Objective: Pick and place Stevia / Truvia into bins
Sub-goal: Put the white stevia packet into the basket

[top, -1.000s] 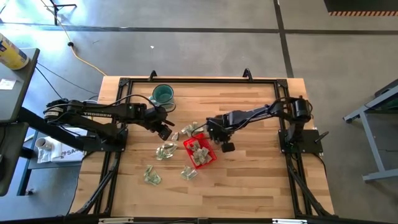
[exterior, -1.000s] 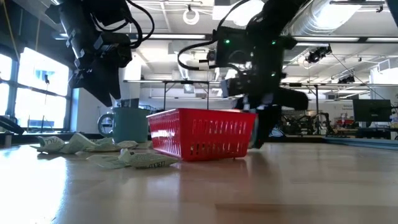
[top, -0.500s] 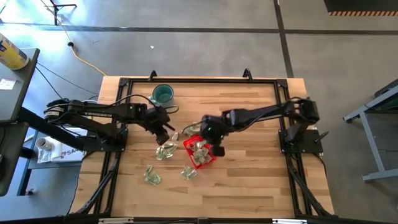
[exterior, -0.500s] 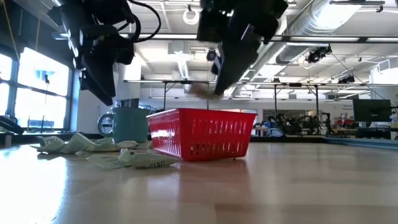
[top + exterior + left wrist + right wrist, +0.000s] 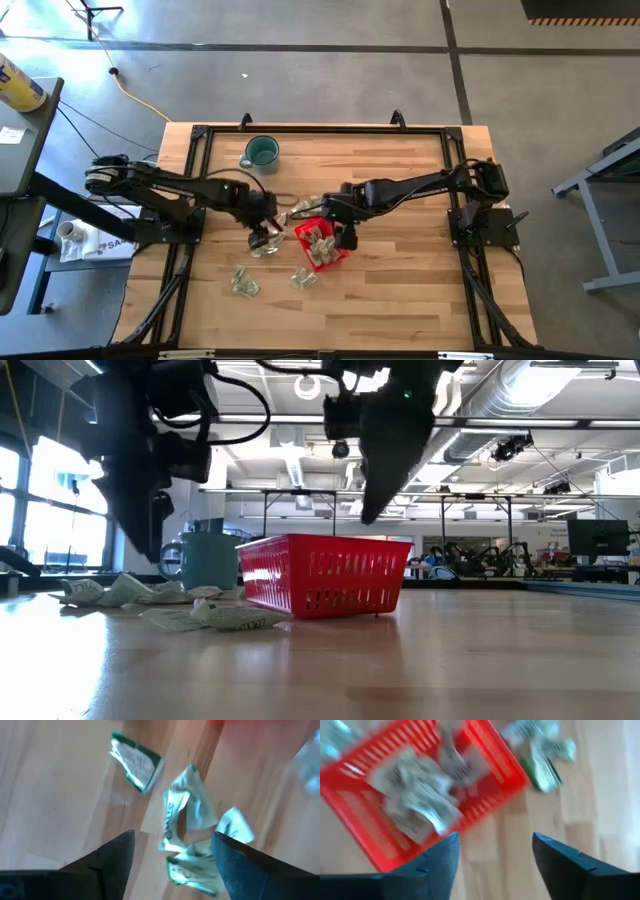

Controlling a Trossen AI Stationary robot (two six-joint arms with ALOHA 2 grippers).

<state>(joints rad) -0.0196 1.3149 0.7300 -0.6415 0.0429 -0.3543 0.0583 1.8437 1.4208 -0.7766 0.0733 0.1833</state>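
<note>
The red bin (image 5: 322, 247) stands mid-table with several pale green and white Stevia / Truvia sachets (image 5: 415, 805) inside it. More sachets lie flat on the wood: a cluster (image 5: 266, 244) left of the bin, one (image 5: 243, 284) nearer the front, one (image 5: 303, 277) in front of the bin, some (image 5: 305, 207) behind it. My left gripper (image 5: 262, 233) hangs open just over the left cluster (image 5: 186, 827), a finger on either side; whether it touches, I cannot tell. My right gripper (image 5: 345, 237) is open above the bin's right part (image 5: 495, 795), with nothing between its fingers.
A teal mug (image 5: 261, 152) stands at the far left of the table, behind my left arm. In the low view the bin (image 5: 325, 575) sits in the middle, with loose sachets (image 5: 215, 617) and the mug (image 5: 205, 558) to its left. Bare wood lies to the right and front.
My right gripper has risen from low behind the bin's right side to above the bin. My left gripper has gone down and toward the table's near edge, onto the sachet cluster left of the bin.
</note>
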